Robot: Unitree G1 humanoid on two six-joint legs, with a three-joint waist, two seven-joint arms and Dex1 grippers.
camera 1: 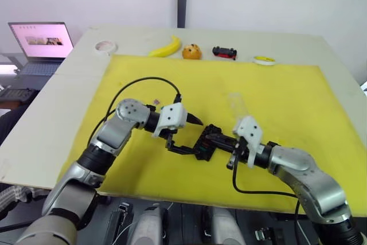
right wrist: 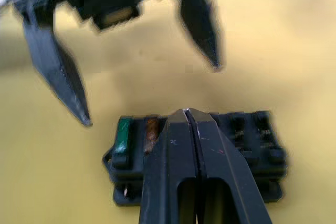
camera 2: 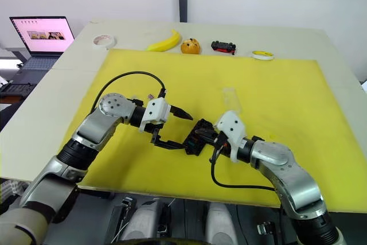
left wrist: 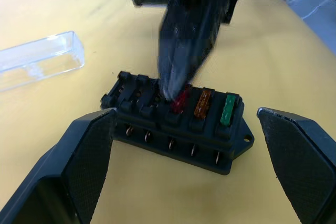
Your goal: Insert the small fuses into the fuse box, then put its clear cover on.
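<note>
The black fuse box [left wrist: 157,132] lies on the yellow mat [camera 1: 287,96] between my two arms. A green fuse [left wrist: 228,109] and an orange-brown fuse [left wrist: 202,103] stand in its end slots, and a red fuse [left wrist: 181,101] sits in the slot beside them. My right gripper [right wrist: 186,113] is shut, its tips resting on the red fuse. My left gripper [camera 1: 188,135] is open and straddles the box without touching it. The clear cover [camera 1: 236,105] lies on the mat just behind the box. A tiny chip [camera 1: 156,101] lies by my left forearm.
Along the table's far edge stand a white tape roll [camera 1: 105,46], a banana [camera 1: 166,47], a bun [camera 1: 191,52], a black-and-red toy car [camera 1: 224,53] and a yellow tape roll [camera 1: 263,59]. A laptop [camera 1: 41,41] is open at the far left.
</note>
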